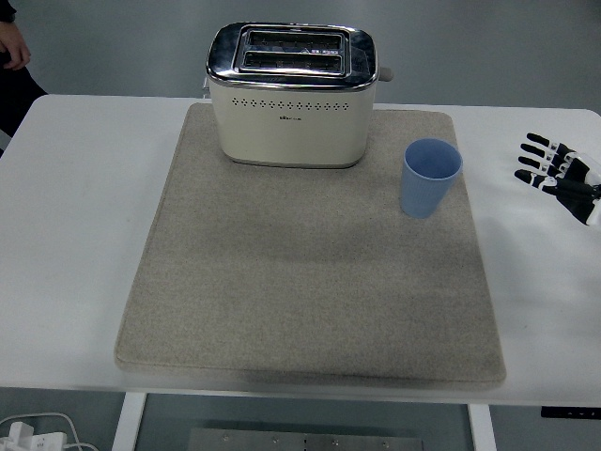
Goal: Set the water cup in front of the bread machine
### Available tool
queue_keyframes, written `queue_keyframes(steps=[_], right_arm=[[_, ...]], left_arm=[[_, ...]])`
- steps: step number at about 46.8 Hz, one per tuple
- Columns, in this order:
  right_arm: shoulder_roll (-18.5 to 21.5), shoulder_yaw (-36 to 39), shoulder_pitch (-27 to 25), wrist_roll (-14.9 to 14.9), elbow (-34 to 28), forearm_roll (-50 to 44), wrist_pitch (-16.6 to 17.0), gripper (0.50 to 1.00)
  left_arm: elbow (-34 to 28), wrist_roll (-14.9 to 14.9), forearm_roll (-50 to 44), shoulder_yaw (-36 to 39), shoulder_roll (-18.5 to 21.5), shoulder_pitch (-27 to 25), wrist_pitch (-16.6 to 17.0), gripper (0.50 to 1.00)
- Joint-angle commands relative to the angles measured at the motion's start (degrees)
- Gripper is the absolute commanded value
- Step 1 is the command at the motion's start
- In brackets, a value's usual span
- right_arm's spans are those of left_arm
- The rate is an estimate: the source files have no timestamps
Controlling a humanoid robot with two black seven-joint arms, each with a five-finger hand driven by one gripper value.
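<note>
Reach step, pretty clearly: right robot hand (556, 175) open and empty over the tabletop (75, 197), well right of the blue cup (430, 178) standing on the mat (300, 282) right of the toaster (292, 92), next up closing around the cup

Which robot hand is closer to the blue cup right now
The right. The right hand is over the white table, to the right of the blue cup, fingers spread toward it with a clear gap between. The left hand is not in view.
</note>
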Motion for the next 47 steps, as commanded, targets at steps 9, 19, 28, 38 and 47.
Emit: queue_keyframes(steps=[9, 19, 28, 38, 47], right_arm=[[-3.5, 0.1, -0.1, 0.0, 10.1, -0.9, -1.2, 0.928], [-8.6, 0.2, 0.6, 0.0, 23.1, -2.9, -8.9, 0.928], [-9.1, 0.3, 1.4, 0.2, 25.7, -4.8, -11.4, 0.928], [-9.7, 0.9, 1.5, 0.3, 30.3, -6.1, -13.9, 0.928], [-9.6, 1.4, 1.2, 1.8, 32.4, -9.4, -16.2, 0.928]], left_arm=[[0.0, 0.0, 0.1, 0.0, 0.0, 0.0, 0.0, 1.0], [0.0, 0.0, 0.1, 0.0, 0.0, 0.0, 0.0, 1.0], [0.0, 0.0, 0.1, 0.1, 0.0, 0.0, 0.0, 0.999], [0.0, 0.0, 0.1, 0.0, 0.0, 0.0, 0.0, 1.0], [0.0, 0.0, 0.0, 0.0, 0.0, 0.0, 0.0, 1.0]])
